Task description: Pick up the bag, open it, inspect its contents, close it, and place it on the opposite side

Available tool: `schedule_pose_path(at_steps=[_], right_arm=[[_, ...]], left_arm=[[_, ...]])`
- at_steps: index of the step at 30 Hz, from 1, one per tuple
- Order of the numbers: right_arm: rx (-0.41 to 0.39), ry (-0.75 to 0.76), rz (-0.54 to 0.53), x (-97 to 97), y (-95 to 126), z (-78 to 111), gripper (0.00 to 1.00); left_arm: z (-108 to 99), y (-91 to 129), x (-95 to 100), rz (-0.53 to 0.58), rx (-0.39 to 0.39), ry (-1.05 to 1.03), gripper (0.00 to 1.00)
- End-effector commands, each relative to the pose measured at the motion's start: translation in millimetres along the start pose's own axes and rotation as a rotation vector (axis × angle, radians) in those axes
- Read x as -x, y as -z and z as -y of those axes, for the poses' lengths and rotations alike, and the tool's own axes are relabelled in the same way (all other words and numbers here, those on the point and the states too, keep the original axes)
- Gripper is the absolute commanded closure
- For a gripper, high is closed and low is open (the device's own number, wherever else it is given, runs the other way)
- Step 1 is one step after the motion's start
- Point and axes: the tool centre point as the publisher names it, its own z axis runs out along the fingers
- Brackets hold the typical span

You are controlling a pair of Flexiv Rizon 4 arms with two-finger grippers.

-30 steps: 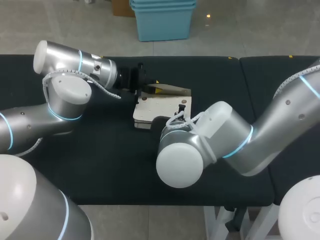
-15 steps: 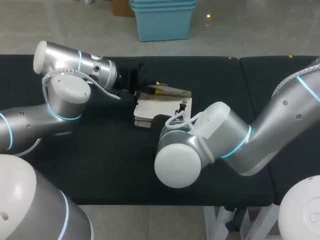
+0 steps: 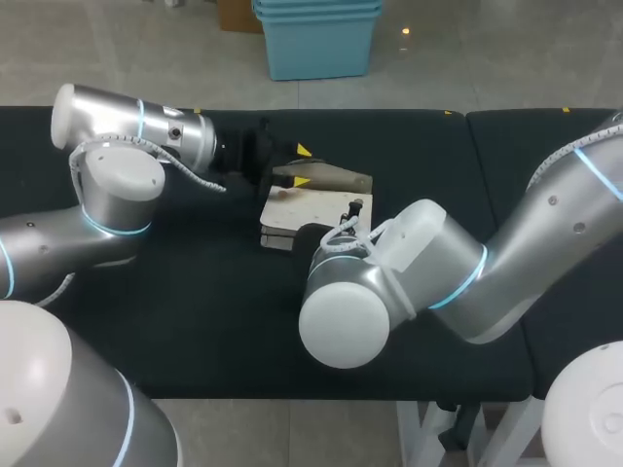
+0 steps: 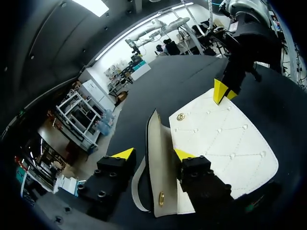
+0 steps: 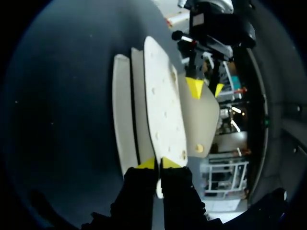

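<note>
We hold the bag [image 3: 311,204] at the desk [image 3: 195,321] centre in clenched right fingers [image 5: 146,164], left fingers [image 4: 123,153] released around its 12 o'clock flap [image 4: 154,143], which may flop shut if they close askew.

Upright flap [image 4: 154,136] of the white bag [image 4: 220,143] between the left gripper's [image 4: 153,155] parted fingers [image 4: 123,154]

bag [image 3: 313,202] near edge | hidden under right arm [image 3: 409,272] (head view)

Black table [image 3: 224,331] (seam at right).
</note>
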Motion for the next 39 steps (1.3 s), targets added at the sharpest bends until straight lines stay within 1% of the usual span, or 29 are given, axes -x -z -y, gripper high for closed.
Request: schedule_pose_path(at_steps=[1,3,4,7,8,10,11,13,15,19,20,21,22,23,24,34,37,39], right_arm=[[0.014,-0.001,0.012,-4.0,-2,2.7,1.00],[0.014,-0.001,0.012,-4.0,-2,2.7,1.00],[0.014,-0.001,0.012,-4.0,-2,2.7,1.00],[0.014,-0.001,0.012,-4.0,-2,2.7,1.00],[0.014,-0.001,0.012,-4.0,-2,2.7,1.00],[0.014,-0.001,0.012,-4.0,-2,2.7,1.00],[0.014,-0.001,0.012,-4.0,-2,2.7,1.00],[0.014,-0.001,0.012,-4.0,-2,2.7,1.00],[0.014,-0.001,0.012,-4.0,-2,2.7,1.00],[0.014,-0.001,0.012,-4.0,-2,2.7,1.00],[0.014,-0.001,0.012,-4.0,-2,2.7,1.00],[0.014,-0.001,0.012,-4.0,-2,2.7,1.00],[0.014,-0.001,0.012,-4.0,-2,2.7,1.00],[0.014,-0.001,0.012,-4.0,-2,2.7,1.00],[0.014,-0.001,0.012,-4.0,-2,2.7,1.00],[0.014,-0.001,0.012,-4.0,-2,2.7,1.00],[0.014,-0.001,0.012,-4.0,-2,2.7,1.00],[0.014,-0.001,0.012,-4.0,-2,2.7,1.00]], left_arm=[[18,18,-2.8,0.005,0.021,-0.024,0.00],[20,18,-1.2,-0.013,0.028,-0.036,0.00],[21,17,-0.3,-0.018,0.040,-0.034,0.02],[18,11,0.5,-0.026,0.072,-0.033,0.09],[17,10,0.4,-0.028,0.070,-0.032,0.13],[13,9,1.3,-0.029,0.078,-0.015,0.31],[11,9,2.1,-0.031,0.075,-0.006,0.36],[6,7,4.0,-0.035,0.082,0.019,0.51],[3,7,5.9,-0.047,0.080,0.037,0.55],[-1,5,8.1,-0.063,0.084,0.055,0.55],[-2,5,8.6,-0.062,0.088,0.062,0.56],[-3,5,9.0,-0.063,0.087,0.065,0.60],[-4,5,9.2,-0.063,0.087,0.067,0.66],[-4,5,9.3,-0.062,0.085,0.070,0.77],[-4,6,9.2,-0.061,0.084,0.071,1.00],[-5,8,3.0,-0.070,0.064,0.072,1.00],[-2,10,-4.0,-0.076,0.054,0.058,1.00],[1,10,-12.3,-0.082,0.052,0.032,1.00]])
